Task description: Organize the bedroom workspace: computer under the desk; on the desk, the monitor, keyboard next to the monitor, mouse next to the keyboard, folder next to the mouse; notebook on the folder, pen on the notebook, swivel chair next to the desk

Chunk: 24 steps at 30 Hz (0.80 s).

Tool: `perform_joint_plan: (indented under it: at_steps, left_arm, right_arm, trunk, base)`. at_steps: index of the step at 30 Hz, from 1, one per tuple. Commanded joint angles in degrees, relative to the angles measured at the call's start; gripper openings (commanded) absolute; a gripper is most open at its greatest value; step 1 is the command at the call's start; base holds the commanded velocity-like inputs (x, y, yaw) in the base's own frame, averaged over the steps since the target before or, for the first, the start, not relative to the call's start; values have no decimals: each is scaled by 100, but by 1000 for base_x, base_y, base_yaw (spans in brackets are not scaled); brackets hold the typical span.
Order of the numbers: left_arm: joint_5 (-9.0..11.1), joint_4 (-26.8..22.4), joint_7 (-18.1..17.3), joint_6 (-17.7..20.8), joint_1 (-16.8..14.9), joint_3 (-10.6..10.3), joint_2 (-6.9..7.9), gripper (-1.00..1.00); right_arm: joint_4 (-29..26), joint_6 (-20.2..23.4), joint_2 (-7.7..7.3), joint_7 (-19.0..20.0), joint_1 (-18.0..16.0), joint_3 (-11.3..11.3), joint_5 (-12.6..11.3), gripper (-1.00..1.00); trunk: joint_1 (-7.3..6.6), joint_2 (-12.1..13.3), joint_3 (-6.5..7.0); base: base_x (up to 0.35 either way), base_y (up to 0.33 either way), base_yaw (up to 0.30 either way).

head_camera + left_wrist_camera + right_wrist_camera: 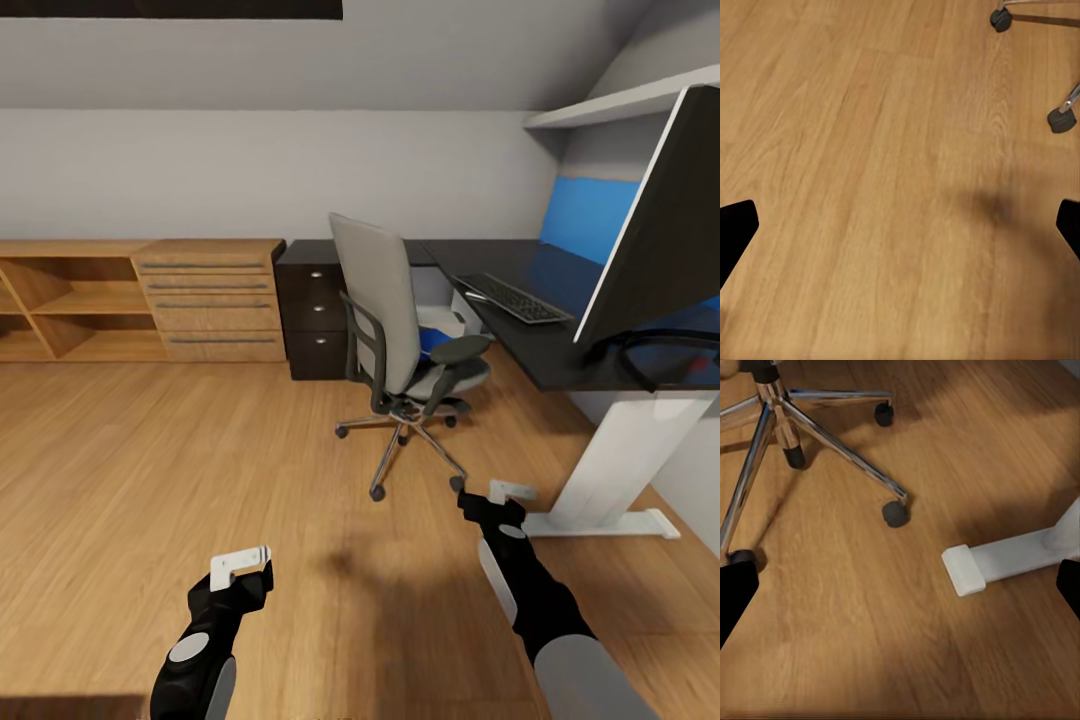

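The grey swivel chair (385, 320) stands on the plank floor beside the black desk (540, 345), its back toward me. A strip of the blue folder (432, 342) shows on its seat. The keyboard (512, 298) lies on the desk, and the black monitor (665, 230) leans at the desk's near end. A white boxy shape (462, 310) under the desk may be the computer. Low over the floor, my left gripper (243, 565) (900, 232) and right gripper (510, 493) (900, 592) are open and empty. The mouse, notebook and pen are out of view.
Light wooden cabinets (140, 300) line the far wall, with black drawers (315, 310) at the desk's end. The chair's casters (895, 514) and the desk's white foot (1005, 559) lie close to my right gripper. A white shelf (620, 100) hangs above the desk.
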Motion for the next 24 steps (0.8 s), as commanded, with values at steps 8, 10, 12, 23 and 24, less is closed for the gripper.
perform_joint_plan:
  at_steps: [8,10,12,23,24]
  left_arm:
    - [6,-1,31,45,-3,-7,0,100]
    - [4,1,31,47,-3,-9,0,100]
    - [1,15,31,52,-3,-9,0,100]
    - [-16,275,-1,41,-3,-25,0,100]
    - [-17,280,-1,40,-3,-26,0,100]
  right_arm:
    - [-51,26,-1,-21,27,-2,-48,100]
    - [-54,20,-1,-21,26,-2,-48,100]
    - [-53,10,-1,-21,27,-2,-48,100]
    - [-53,-7,-6,-21,29,-10,-48,100]
    - [-53,-7,-7,-21,29,-10,-48,100]
  trunk:
    - [175,-325,-149]
    - [219,-405,-185]
    - [219,-405,-185]
    - [219,-405,-185]
    - [219,-405,-185]
  base:
    - [0,0,0]
    - [0,0,0]
    - [0,0,0]
    - [5,0,0]
    - [81,0,0]
